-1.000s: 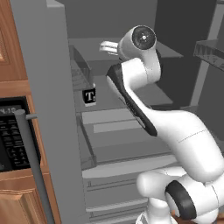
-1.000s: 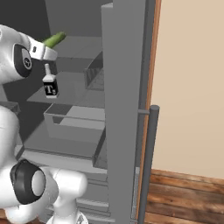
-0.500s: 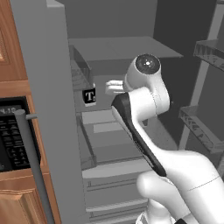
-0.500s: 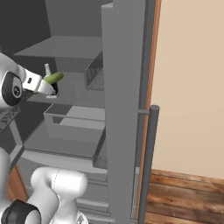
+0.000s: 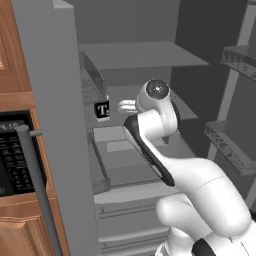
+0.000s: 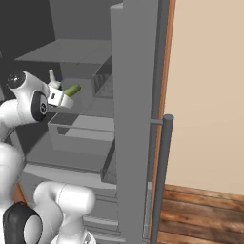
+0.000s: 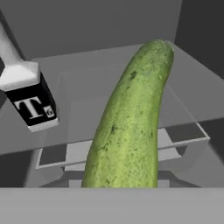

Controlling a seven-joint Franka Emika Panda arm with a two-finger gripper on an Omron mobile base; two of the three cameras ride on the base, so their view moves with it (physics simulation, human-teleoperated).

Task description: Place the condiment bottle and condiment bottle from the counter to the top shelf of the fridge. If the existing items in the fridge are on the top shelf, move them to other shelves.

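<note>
Held an olive-green fruit [image 6: 72, 89] in the end effector [image 6: 63, 97], inside the open fridge [image 6: 136, 71]. Hung below the top shelf [image 6: 71, 51], above a translucent drawer [image 6: 81, 138].

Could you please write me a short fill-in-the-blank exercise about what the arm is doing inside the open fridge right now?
1. The gripper is shut on a long fruit whose colour is ____.
2. The small black box carries the white letter ____.
3. In the hand view, the black box appears to the ____ of the green fruit.

Missing words: green; T; left
</note>
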